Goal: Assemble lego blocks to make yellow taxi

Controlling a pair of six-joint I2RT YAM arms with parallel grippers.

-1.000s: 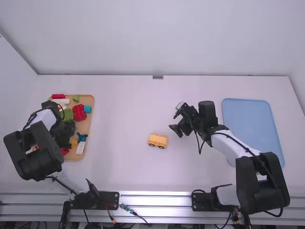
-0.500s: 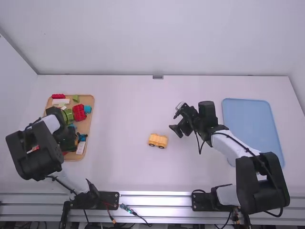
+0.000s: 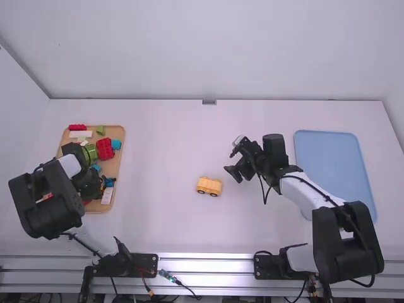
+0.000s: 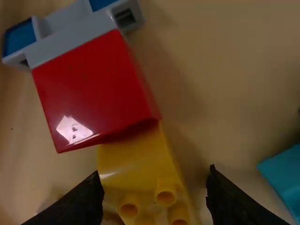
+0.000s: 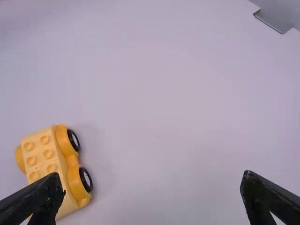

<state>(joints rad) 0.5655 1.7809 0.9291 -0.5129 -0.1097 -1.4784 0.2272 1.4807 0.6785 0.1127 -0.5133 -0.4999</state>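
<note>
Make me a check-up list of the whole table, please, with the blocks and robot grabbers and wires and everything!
Surface: white table, a wooden tray on its left, a blue tray on its right.
Job's things: a yellow car base with studs on top stands upright near the middle; a yellow brick is in the wooden tray.
Clutter: red, green and blue bricks in the wooden tray.
Grippers: left gripper open over the wooden tray, its fingers on either side of the yellow brick; right gripper open, near the car base.
Cables: one loops below the right arm; others cross the metal rail.
Surroundings: white wall behind the table.
</note>
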